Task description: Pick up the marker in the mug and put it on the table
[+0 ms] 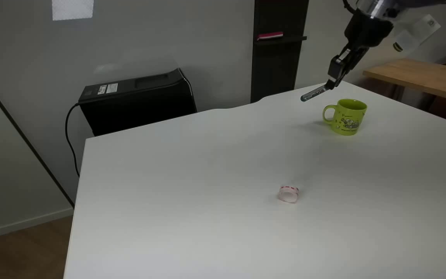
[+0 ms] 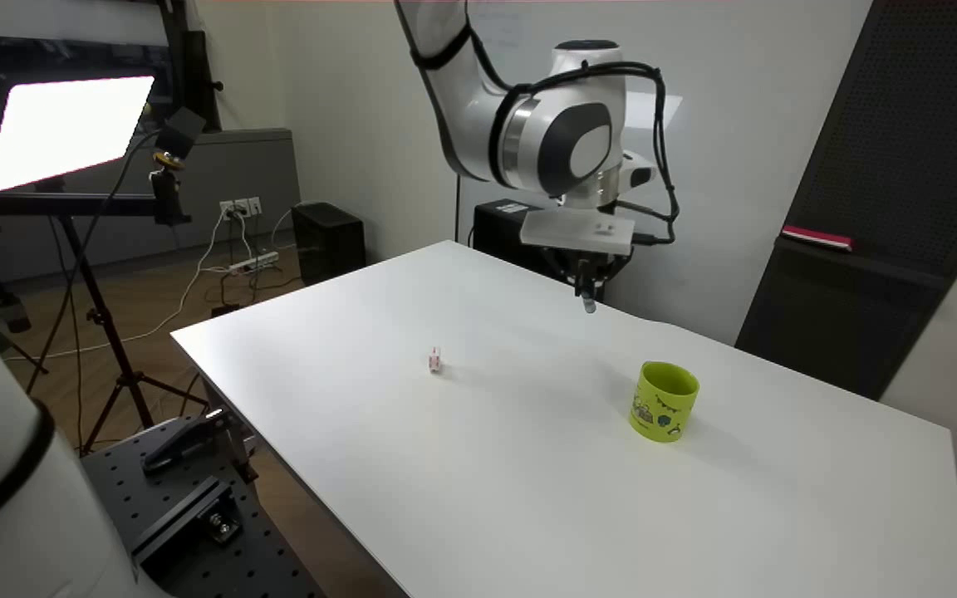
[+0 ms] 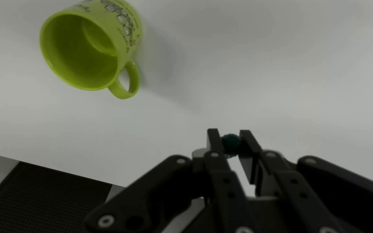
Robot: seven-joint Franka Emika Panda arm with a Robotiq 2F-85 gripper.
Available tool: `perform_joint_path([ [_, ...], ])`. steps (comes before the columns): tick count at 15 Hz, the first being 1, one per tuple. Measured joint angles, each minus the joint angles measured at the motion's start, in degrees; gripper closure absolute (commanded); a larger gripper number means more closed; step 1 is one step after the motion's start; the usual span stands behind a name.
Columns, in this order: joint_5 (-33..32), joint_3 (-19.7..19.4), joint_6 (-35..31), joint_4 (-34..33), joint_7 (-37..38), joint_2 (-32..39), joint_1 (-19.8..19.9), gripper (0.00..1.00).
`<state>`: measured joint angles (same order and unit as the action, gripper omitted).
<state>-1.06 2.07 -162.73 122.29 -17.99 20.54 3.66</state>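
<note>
One marker (image 1: 314, 93) is clamped in the end effector (image 3: 230, 139) above the bench (image 1: 192, 162); the mug (image 2: 663, 405) stands lower, nearby.

Bent arm (image 2: 470, 124), clamped fingers (image 3: 250, 142)

In an exterior view the arm slants from top centre, wrist (image 2: 599, 189) pointing down. In the wrist view the fingers stand parallel, just lower right of centre, squeezed close.
</note>
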Motion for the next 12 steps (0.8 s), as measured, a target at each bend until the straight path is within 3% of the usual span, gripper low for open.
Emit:
perform_joint_path([
  [6, -0.2, -0.1, -20.9, 15.8, 5.1, -0.5, -3.9, 0.95],
  [12, 1.4, -5.8, -30.1, 22.8, 6.4, 2.4, -10.9, 0.95],
])
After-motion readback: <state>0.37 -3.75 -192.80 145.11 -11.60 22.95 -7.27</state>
